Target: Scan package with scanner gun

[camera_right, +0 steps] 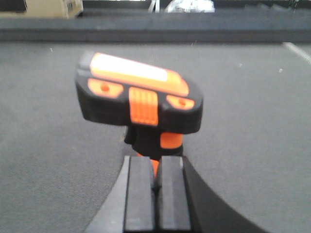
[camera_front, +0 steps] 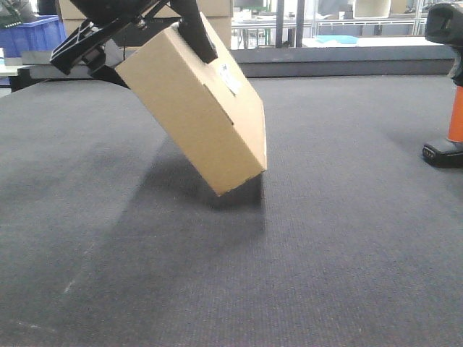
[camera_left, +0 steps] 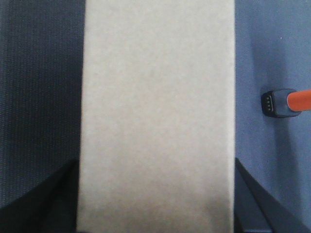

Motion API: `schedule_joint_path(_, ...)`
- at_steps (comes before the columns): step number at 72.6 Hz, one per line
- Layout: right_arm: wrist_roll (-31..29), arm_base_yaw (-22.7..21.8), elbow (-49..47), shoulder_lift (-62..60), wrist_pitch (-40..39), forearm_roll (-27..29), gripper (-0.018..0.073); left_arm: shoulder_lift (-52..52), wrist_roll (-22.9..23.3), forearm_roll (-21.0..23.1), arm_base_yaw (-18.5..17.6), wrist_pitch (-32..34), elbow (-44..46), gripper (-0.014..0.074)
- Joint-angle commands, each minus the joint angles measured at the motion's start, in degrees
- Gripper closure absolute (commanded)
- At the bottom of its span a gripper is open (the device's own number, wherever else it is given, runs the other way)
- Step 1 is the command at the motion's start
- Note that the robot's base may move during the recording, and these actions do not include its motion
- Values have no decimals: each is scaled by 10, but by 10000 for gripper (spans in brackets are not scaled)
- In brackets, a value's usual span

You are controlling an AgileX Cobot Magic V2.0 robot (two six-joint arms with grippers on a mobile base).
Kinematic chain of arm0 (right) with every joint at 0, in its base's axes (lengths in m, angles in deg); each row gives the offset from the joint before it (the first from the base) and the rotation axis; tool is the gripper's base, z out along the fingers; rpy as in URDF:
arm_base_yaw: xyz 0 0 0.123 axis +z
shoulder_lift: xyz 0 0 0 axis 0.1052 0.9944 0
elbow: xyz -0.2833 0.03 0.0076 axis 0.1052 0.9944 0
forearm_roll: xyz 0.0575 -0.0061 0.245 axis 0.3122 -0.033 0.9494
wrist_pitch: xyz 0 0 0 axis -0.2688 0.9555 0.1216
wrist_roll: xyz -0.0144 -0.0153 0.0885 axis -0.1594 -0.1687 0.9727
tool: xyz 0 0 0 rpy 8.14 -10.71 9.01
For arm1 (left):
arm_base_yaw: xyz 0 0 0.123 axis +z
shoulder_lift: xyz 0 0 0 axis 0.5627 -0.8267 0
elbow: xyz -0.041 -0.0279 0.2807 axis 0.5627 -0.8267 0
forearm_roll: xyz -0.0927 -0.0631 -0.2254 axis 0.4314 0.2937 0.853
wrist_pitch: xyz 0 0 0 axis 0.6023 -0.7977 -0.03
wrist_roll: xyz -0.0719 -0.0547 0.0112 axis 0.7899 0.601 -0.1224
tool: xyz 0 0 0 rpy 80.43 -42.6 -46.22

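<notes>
A: One package (camera_front: pixel 192 108), where is it?
B: Tilted above the counter (camera_front: pixel 325 275), nearer its far edge, with its lower corner close to the surface and its white label (camera_front: pixel 231 78) showing. The left gripper (camera_front: pixel 155 50) is clamped on its upper end.
A: And the scanner gun (camera_right: pixel 141 97)?
B: It stands upright toward the right edge, well apart from the package. The right gripper (camera_right: pixel 154 170) is just before its handle, fingers together.

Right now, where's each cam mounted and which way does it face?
Front: low, facing forward over the mat; left gripper holds the tilted package, scanner gun far right.
Left wrist: faces the package's broad side; fingers at bottom corners.
Right wrist: behind the shut right gripper, facing the scanner gun.
Shared: scanner gun in all three.
</notes>
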Motion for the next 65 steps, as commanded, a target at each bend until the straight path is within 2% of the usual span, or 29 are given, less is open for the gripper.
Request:
schedule_joint_path(1,19,-2,-4,40,-72,5,724,3,-4,6,1,8,2,708)
schedule_joint_path(12,105,-2,-4,104,-147,-8,724,3,-4,6,1,8,2,708)
schedule_joint_path(24,109,-2,-4,158,-210,-93,724,3,-4,6,1,8,2,708)
schedule_joint_path(30,113,-2,-4,172,-226,-115,724,3,-4,5,1,8,2,708)
schedule_joint_path(56,118,-5,1,180,-231,-116,724,3,-4,2,1,10,2,708)
schedule_joint_path(65,118,-5,1,180,-231,-62,724,3,-4,2,1,19,2,708)
